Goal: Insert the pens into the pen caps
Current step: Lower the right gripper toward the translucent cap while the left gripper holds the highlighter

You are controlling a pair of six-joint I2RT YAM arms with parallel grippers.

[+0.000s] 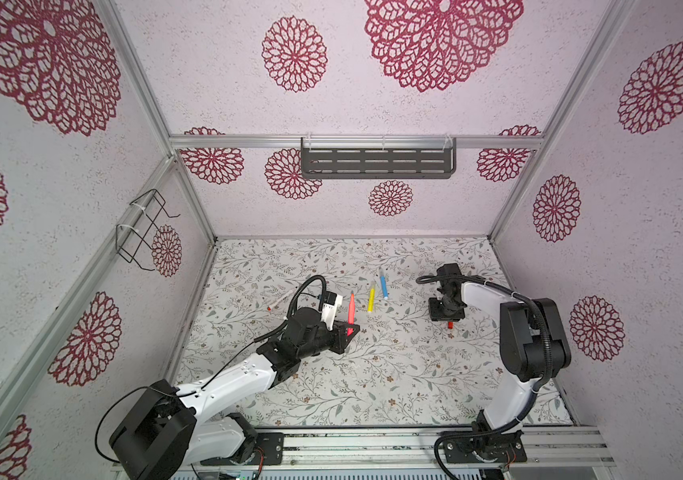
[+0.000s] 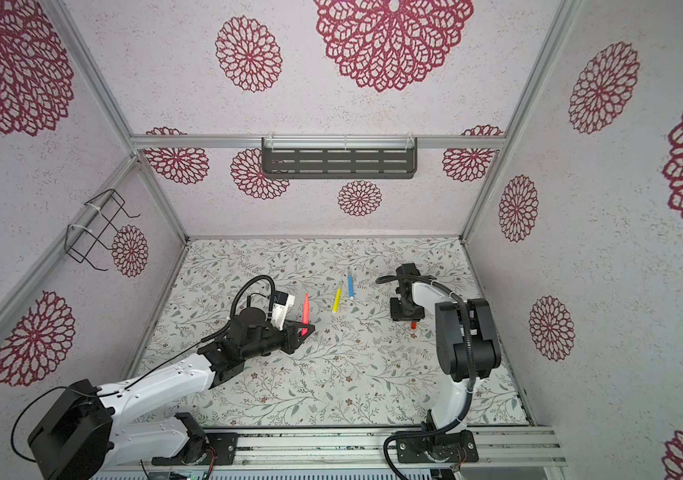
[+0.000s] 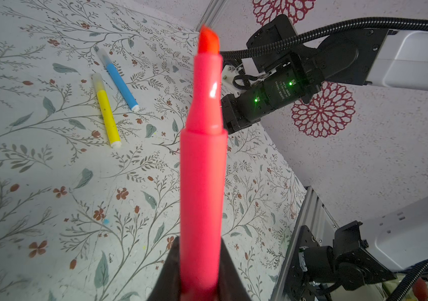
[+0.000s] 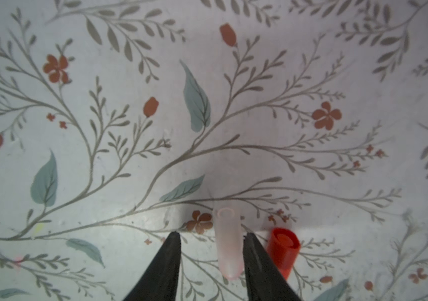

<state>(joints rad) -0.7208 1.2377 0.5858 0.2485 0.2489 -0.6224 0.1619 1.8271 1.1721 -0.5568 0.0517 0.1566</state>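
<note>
One flowered table surface (image 1: 393, 374) carried all the things. Two arms reached over it from the near edge, the left arm (image 1: 227, 378) toward the middle and the right arm (image 1: 514, 390) along the right edge.

The left gripper (image 1: 350, 330) was above the middle of the surface, a little toward the left edge. Its jaws were pressed together on the lower part of the pink-red pen (image 3: 202, 169). This pen had no cap. Its slanted tip was bare and pointed away from the jaws, toward the far edge in both top views.

The right gripper (image 4: 211, 234) pointed down at the surface, near the right edge. Its jaws stood apart, and the wrist view showed a pale pen cap (image 4: 228, 245) lying between them. One finger was just beside the cap; the other finger was clearly away from it.

Three more pens lay flat on the surface. The white pen (image 1: 281, 300) lay toward the left edge, beyond the left gripper. The yellow pen (image 1: 371, 298) and the blue pen (image 1: 383, 284) lay near each other between the two grippers, closer to the far edge. In the left wrist view each of them had a pale cap on one end.

The red pen cap (image 4: 283, 250) lay just beside the right gripper, outside the jaws, with its open end visible.
</note>
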